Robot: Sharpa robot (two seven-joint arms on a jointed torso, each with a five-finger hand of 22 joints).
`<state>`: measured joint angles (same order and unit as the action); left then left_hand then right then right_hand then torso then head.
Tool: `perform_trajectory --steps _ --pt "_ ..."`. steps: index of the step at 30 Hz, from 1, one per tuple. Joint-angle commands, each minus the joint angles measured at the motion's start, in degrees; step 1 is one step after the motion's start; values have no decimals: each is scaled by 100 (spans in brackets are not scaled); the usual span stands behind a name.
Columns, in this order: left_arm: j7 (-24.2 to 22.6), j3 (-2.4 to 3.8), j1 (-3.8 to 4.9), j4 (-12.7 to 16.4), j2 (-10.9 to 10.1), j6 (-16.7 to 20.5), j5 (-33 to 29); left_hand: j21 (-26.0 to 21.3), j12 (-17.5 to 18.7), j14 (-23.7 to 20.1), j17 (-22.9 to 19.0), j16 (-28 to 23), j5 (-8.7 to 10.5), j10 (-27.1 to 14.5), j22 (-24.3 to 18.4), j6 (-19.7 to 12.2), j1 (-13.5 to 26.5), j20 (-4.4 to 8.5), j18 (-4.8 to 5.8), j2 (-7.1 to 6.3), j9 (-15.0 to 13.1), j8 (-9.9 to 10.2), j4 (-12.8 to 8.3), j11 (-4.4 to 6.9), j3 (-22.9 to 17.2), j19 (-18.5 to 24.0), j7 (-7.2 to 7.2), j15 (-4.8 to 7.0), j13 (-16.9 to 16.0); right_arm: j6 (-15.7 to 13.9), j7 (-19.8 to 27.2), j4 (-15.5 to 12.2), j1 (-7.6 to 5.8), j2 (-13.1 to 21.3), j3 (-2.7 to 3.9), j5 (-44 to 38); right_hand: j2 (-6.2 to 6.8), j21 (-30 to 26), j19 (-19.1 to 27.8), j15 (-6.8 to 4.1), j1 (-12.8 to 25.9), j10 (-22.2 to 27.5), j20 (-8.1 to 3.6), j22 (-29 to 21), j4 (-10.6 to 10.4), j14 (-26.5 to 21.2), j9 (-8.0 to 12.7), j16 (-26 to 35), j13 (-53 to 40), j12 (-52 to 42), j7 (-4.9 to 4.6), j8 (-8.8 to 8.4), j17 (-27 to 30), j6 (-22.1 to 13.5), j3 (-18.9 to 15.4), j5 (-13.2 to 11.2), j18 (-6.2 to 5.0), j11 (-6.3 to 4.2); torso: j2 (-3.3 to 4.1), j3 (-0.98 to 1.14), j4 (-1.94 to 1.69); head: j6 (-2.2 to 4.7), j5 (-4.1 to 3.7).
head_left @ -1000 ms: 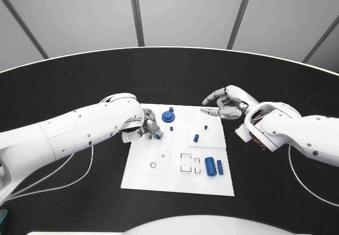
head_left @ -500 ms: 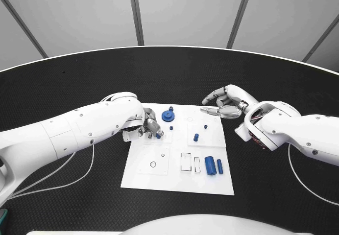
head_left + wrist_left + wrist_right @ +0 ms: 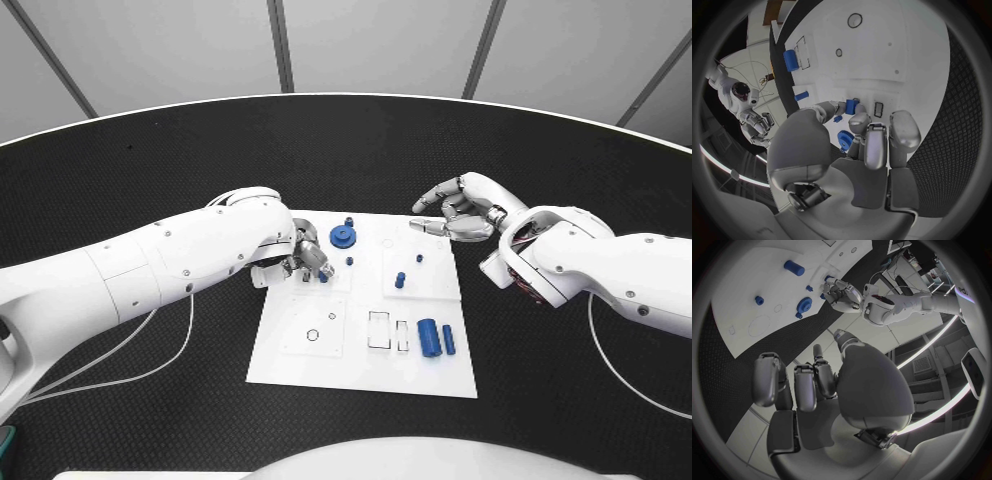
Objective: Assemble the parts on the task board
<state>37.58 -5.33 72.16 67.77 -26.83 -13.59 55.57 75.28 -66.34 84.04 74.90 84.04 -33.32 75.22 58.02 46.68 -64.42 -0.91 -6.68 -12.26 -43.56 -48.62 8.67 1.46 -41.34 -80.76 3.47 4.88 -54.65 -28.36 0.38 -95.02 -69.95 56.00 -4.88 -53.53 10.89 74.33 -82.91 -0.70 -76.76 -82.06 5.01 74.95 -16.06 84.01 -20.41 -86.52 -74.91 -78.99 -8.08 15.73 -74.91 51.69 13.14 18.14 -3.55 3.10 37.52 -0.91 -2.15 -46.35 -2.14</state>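
L hand (image 3: 303,260) over board (image 3: 361,375) near its far-left corner, fingers part open above a small blue peg (image 3: 851,106). R hand (image 3: 459,212) off board's far-right corner above tabletop (image 3: 173,160), fingers apart, holding nothing. Blue gear (image 3: 343,237) beside L hand; two cylinders (image 3: 437,338) at board's right side.
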Motion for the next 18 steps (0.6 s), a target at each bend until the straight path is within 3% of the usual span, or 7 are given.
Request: perform_trajectory --steps 1,18 --pt "4 0 0 -6 2 16 0 11 12 334 595 -37 2 -15 2 -42 -24 37 76 91 -2 1 -905 20 -942 11 -48 46 0 2 0 1 0 -1 0 0 33 -38 -1 -54 -43 -18 -37 138 -4 421 3 27 -515 -15 14 25 -716 14 19 19 -48 -6 1 -1 -3 -4 1" --pt "57 0 0 -52 36 -109 -5 5 3 334 594 -40 100 -34 -6 -91 -16 37 76 138 -7 11 -897 7 -931 18 -34 35 -8 34 -11 11 0 -11 0 0 34 -49 0 -54 -57 -17 -38 131 2 420 5 31 -513 -12 13 29 -709 11 32 25 -50 -6 -4 0 -1 -10 3"
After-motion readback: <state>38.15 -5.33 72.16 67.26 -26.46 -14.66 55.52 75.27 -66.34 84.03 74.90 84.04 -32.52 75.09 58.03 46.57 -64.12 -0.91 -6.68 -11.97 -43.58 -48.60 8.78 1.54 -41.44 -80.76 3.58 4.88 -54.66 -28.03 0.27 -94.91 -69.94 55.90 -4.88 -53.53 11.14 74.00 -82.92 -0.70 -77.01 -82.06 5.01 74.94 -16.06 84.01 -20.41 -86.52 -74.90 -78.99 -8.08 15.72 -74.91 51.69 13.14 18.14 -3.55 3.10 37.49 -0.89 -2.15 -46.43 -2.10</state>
